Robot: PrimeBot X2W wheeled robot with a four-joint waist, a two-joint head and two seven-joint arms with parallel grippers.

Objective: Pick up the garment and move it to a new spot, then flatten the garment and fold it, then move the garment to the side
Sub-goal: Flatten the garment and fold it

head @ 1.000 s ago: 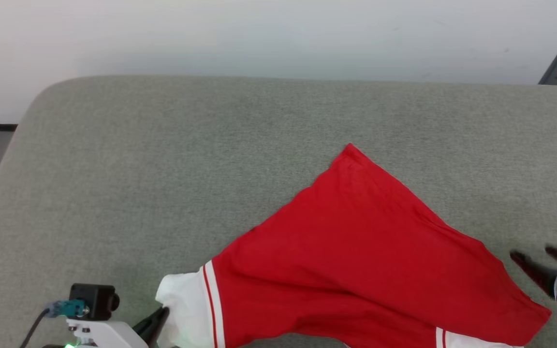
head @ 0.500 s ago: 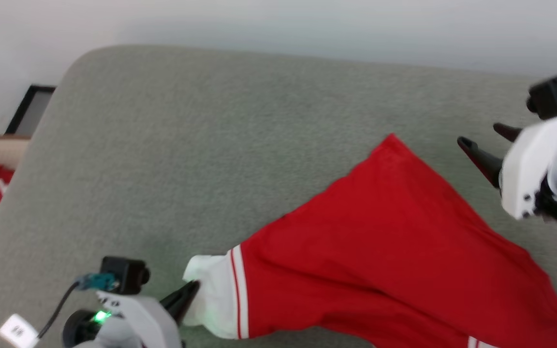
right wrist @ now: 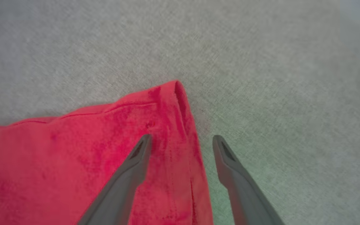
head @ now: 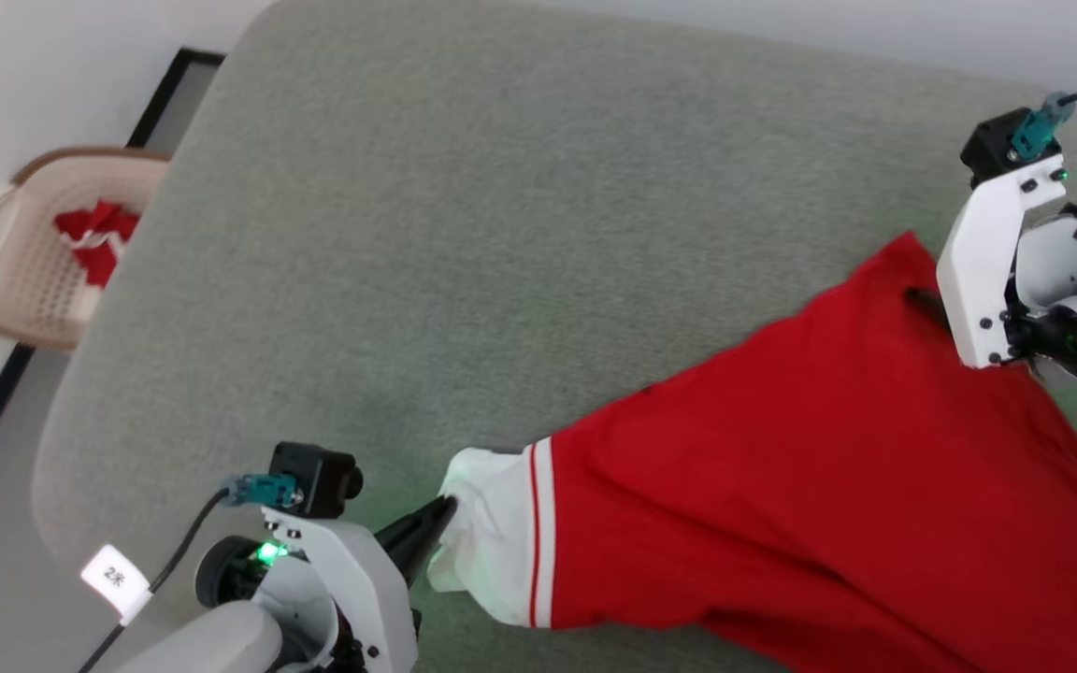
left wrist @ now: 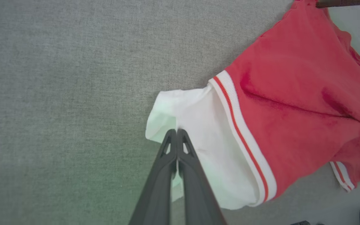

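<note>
a beige plastic laundry basket holding a red and white cloth sits on the floor off the left edge of the grey-green padded fabric surface, well apart from both arms. the red jersey t-shirt with white striped-trim sleeves lies spread across that surface's near right part. the left gripper has its jaws pinched together on the white sleeve. the right gripper is spread wide at the shirt's red corner, one finger over cloth, the other over bare surface, holding nothing.
</note>
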